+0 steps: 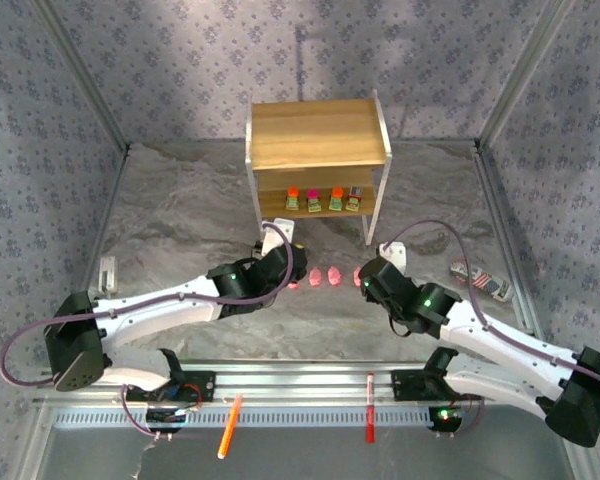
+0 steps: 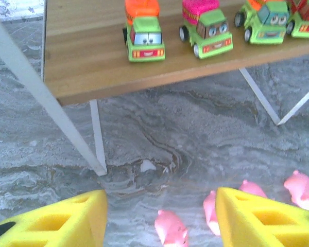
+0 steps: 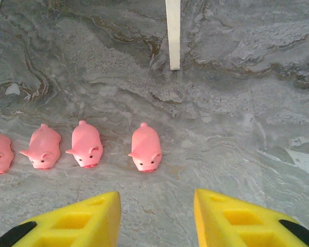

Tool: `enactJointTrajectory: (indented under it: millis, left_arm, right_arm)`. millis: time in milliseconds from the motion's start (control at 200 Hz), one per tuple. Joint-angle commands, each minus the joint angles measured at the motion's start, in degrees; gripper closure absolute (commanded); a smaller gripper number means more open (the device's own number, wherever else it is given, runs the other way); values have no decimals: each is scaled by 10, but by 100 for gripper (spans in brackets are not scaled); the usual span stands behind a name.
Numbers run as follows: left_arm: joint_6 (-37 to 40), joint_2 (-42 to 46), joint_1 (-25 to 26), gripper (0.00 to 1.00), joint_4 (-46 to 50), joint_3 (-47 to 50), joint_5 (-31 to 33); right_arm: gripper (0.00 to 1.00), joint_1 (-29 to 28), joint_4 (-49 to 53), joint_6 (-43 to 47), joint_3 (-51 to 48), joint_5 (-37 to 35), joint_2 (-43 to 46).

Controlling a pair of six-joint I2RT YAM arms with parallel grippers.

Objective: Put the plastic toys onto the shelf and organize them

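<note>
At far centre of the grey, marble-veined tabletop stands the shelf: 2 light wood boards w/ straight grain, on thin white metal legs. The lower board holds 4 blocky yellow-green trucks in a left-right row, cartoon faces toward the near side, wheels on the wood. From left, the tops are orange, magenta, orange-red, and grey as seen from above. They're close together but apart.

The 4 pigs are rounded, smooth, glossy pink plastic. They lie on the tabletop just near of the shelf, in a left-right row, snouts toward the near edge, not touching each other. The row sits between the 2 arms.

The left fingers are yellow wedge shapes w/ rectangular cut-outs, and they're spread wide. The leftmost pig lies on the tabletop in the gap, touching neither finger as far as can be seen. The next pig is partly hidden behind the right-hand finger.

The right fingers have the same yellow wedge build. They're spread apart w/ only bare stone-look surface between them. The rightmost pig lies just far of that gap.

An orange pen and a red pen lie on the ribbed metal rail at the near edge.
</note>
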State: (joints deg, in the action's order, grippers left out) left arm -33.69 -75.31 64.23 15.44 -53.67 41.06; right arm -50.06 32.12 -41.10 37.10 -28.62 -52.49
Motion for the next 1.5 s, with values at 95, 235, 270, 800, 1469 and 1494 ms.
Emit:
enactJointTrajectory:
  millis: [95, 235, 270, 800, 1469, 1494]
  left_arm:
    - [-7, 28, 26, 42, 4, 37, 22]
    - [-23, 30, 42, 42, 5, 60, 23]
    - [-28, 31, 46, 42, 5, 65, 22]
    - [-78, 30, 74, 42, 2, 105, 23]
    - [-91, 29, 80, 41, -2, 116, 17]
    - [-91, 29, 80, 41, -2, 116, 17]
  right_arm:
    - [57, 26, -44, 10, -19, 40, -33]
    - [57, 36, -67, 16, -20, 60, -63]
    - [57, 38, -72, 18, -20, 65, -71]
    - [48, 54, -143, 28, -28, 96, -167]
    - [49, 91, -193, 46, -18, 117, -257]
    - [49, 92, -195, 64, -17, 117, -260]
